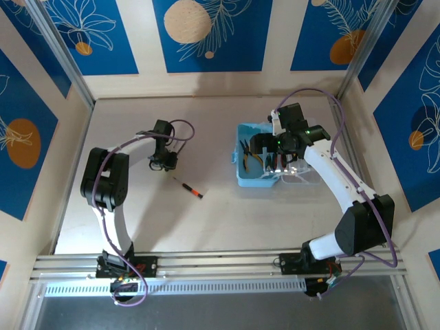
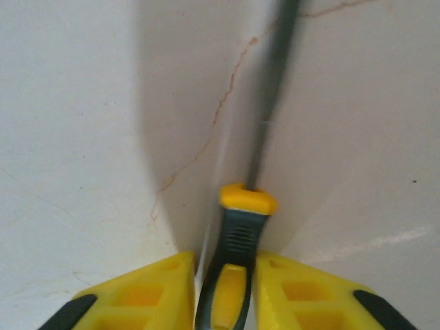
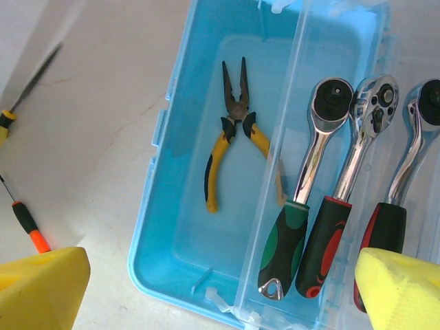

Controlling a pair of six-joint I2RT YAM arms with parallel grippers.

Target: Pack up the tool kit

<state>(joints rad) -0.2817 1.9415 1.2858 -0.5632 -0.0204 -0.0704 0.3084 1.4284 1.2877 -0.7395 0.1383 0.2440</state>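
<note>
Screwdriver (image 2: 237, 230) shaft blurred, tip cut off at top; third ratchet (image 3: 416, 137) head cut by edge.

The top camera looks down from above the near edge over the whole table (image 1: 206, 227), the left wrist camera faces its left part closely, and the right wrist camera looks closely into the case (image 3: 180, 261), shared with the top view.

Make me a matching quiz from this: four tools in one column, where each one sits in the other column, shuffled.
Tools:
1. pliers
2. yellow-handled screwdriver
3. orange-handled screwdriver
4. green-handled ratchet

Places:
A. loose on the table
B. at the clear lid
C. inside the blue case
D. between the left fingers

Pairs: 1-C, 2-D, 3-A, 4-B
</note>
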